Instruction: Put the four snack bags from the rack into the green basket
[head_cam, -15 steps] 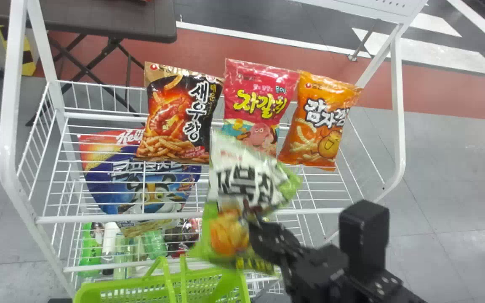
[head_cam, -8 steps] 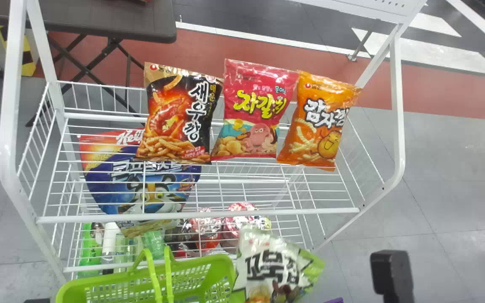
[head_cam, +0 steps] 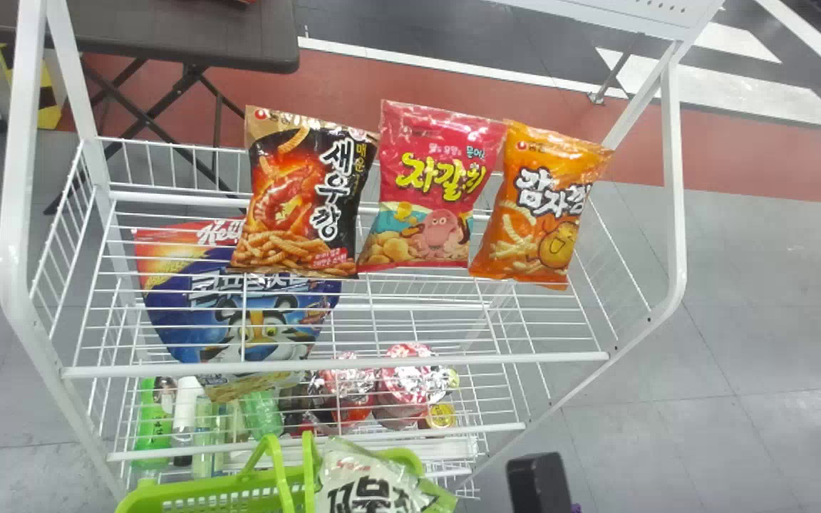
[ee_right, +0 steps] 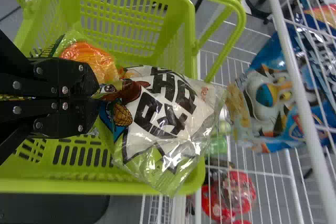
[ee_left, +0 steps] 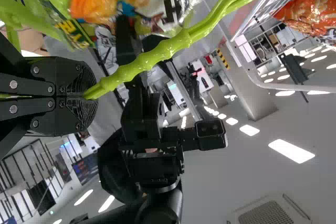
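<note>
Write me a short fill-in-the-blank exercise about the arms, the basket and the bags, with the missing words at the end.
The left gripper is shut on a ____ of the green basket.
The right gripper holds a white and green ____.
On the rack, the pink bag is between the black bag and the ____.

Missing words: handle; snack bag; orange bag.

Head cam looks forward and down from up high at the rack (head_cam: 453, 360), while the 2 wrist cams sit way closer, both turned sideways. The right wrist cam peers down into the green basket (ee_right: 105, 186), the left looks past its handle (ee_left: 163, 51) to the right arm (ee_left: 152, 166) and ceiling lights (ee_left: 291, 151), and all 3 share basket and rack
</note>
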Motion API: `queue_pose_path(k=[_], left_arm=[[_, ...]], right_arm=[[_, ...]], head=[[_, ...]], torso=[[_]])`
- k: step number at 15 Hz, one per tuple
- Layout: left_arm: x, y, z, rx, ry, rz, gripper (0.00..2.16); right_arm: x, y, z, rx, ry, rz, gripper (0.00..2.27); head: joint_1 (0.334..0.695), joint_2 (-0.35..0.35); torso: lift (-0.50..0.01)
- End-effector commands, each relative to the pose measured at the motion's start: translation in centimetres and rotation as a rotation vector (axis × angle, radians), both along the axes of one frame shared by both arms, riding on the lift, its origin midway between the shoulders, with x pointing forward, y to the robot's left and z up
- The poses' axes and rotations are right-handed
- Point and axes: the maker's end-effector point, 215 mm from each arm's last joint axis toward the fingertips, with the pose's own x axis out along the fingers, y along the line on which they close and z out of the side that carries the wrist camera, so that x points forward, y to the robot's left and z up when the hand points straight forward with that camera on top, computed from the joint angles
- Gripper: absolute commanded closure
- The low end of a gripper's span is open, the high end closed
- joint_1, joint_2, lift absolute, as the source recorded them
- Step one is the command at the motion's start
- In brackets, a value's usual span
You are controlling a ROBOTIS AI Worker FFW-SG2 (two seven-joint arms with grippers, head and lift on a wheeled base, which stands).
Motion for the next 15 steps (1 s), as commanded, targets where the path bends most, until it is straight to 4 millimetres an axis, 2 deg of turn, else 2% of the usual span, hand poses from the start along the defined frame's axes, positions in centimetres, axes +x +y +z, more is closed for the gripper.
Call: queue_pose_path(k=[1,2,3,7,12,13,15], left_arm=[[-0.2,0.1,-0.1,0.002,0.005,0.001,2.11],[-0.1,0.1,0.0,0.002,0.004,0.001,2.11],[-0.1,0.1,0.0,0.002,0.004,0.001,2.11],[0.0,0.0,0.1,0.001,0.001,0.002,2.11],[-0.2,0.2,0.2,0.001,0.002,0.004,2.11],[-0.2,0.2,0.3,-0.002,-0.001,0.003,2.11],[-0.2,0.1,0.4,-0.004,0.001,0.003,2.11]], right_arm=[[-0.7,0.9,-0.3,0.004,0.029,0.018,1.14],[-1.0,0.9,-0.4,0.004,0.038,0.020,0.20],[-1.2,0.5,-0.5,-0.001,0.054,0.015,0.00],[-0.2,-0.6,1.4,0.021,0.038,-0.016,0.06],[1.6,-0.1,3.0,0.049,-0.018,-0.028,0.06],[2.5,-0.4,3.4,0.052,-0.050,-0.043,0.06],[6.1,-1.7,5.0,0.042,-0.184,-0.097,0.06]], head=[[0.695,-0.350],[0.695,-0.350],[0.695,-0.350],[0.695,-0.350],[0.695,-0.350],[0.695,-0.350],[0.695,-0.350]], torso=[[-0.006],[-0.006],[-0.006],[-0.006],[-0.006],[-0.006],[-0.006]])
